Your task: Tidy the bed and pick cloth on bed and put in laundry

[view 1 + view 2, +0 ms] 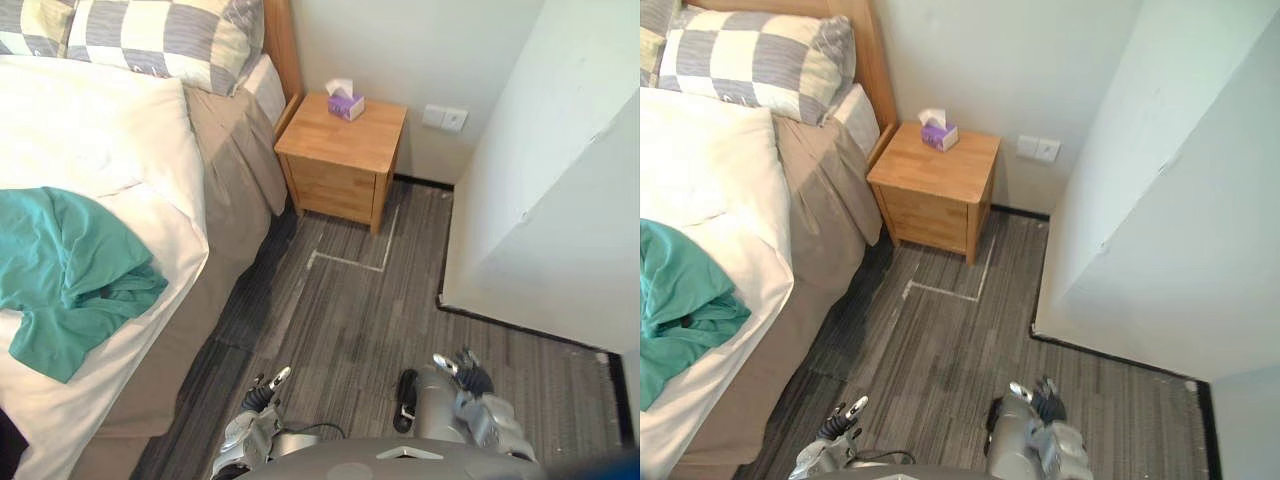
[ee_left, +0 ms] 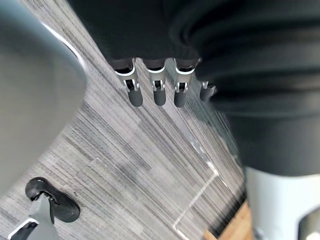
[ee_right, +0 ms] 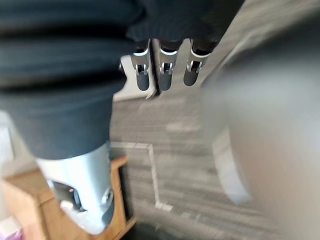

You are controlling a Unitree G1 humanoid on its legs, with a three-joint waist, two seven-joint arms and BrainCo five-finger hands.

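**Left eye view.** Teal cloth [image 1: 70, 275]: crumpled in loose folds on the bed [image 1: 235, 170], on the white duvet [image 1: 100, 130], close to the bed's side edge. Checked pillow [image 1: 160, 40]: at the bed's head. Wooden nightstand [image 1: 345, 150]: just beside the bed's head, with a tissue box [image 1: 346, 103] on top. Left hand [image 1: 258, 400]: low over the grey floor [image 1: 340, 320], off the bed's side and apart from it. Right hand [image 1: 465, 375]: farther out from the bed, also over the floor.

**Right eye view.** Same layout. Cloth on the duvet near the bed's edge, well apart from both hands and nearer the left one. Not yet touched.

**Left wrist view.** Fingers [image 2: 159, 92] straight and relaxed, holding nothing, with bare floor past them.

**Right wrist view.** Fingers [image 3: 165, 77] likewise straight and empty, over the floor beside the bed.

**Risks, as a judgement.**
- Soft, bunched fabric on soft bedding: a deep grasp likely to pinch the duvet along with the cloth and drag the bed untidy.
- A shallow pinch on one fold likely to leave the rest trailing, and to let it slide off the bed's edge onto the floor.
- A reach from this far off the bed likely to fall short of the cloth's bulk.
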